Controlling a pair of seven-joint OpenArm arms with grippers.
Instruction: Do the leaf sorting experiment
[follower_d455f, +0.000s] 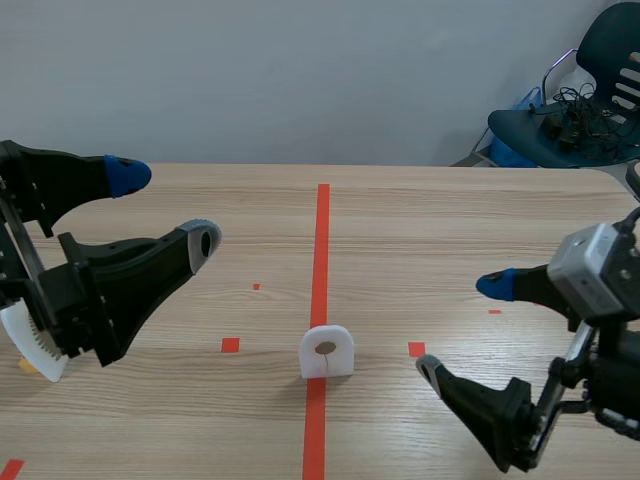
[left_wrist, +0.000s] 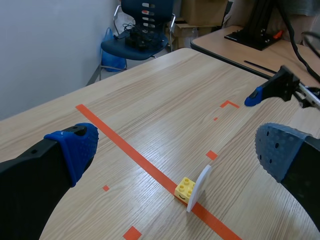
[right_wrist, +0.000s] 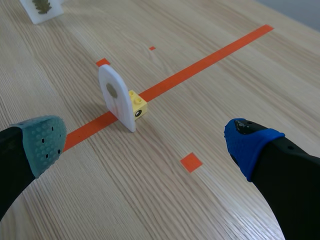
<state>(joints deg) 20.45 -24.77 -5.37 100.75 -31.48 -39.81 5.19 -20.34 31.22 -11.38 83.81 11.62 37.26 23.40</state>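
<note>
The left claw (follower_d455f: 167, 207) hangs open, well left of the card (follower_d455f: 326, 352). The card stands upright on the counter's (follower_d455f: 420, 230) red line, with a yellow brick (left_wrist: 185, 188) against its back. It is white and round-topped, with a small brown leaf on its face. It looks light, stiff and easily tipped, so pinching its flat faces near the top seems safest. The right claw (follower_d455f: 462, 327) gapes open nearby.

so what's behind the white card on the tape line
A small yellow brick stands against the back of the white card. In the scene view the card hides it.
</note>
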